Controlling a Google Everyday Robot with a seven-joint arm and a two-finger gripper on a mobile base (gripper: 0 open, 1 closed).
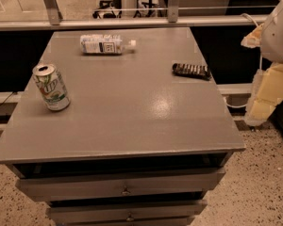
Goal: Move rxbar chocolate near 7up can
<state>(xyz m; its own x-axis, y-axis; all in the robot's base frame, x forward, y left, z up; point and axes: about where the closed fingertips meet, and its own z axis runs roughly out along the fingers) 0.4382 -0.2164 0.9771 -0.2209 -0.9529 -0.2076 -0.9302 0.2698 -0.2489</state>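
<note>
Grey, flat-topped cabinet (132,126) seen from above and in front, bearing three objects, one of each kind.

(a) One rxbar chocolate (192,70), a small flat oblong bar in a dark brown-black wrapper with pale lettering. It lies flat at the right of the frame, close to the top's right edge and well apart from the other two objects.

(b) One 7up can (51,93), a short white-and-green aluminium can with a silver top. It stands upright at the left of the frame, near the left edge.

(c) One clear plastic bottle with a white label (106,44). It lies on its side at upper centre-left, cap toward the right, near the far edge.

A broad stretch of bare grey surface runs between bar and can and across the near half of the top. Two drawer fronts (122,185) with small knobs show below the front edge.

One gripper (266,95), cream-coloured, hangs at the right margin of the frame, beyond the cabinet's right edge and touching none of the objects. It is open.
</note>
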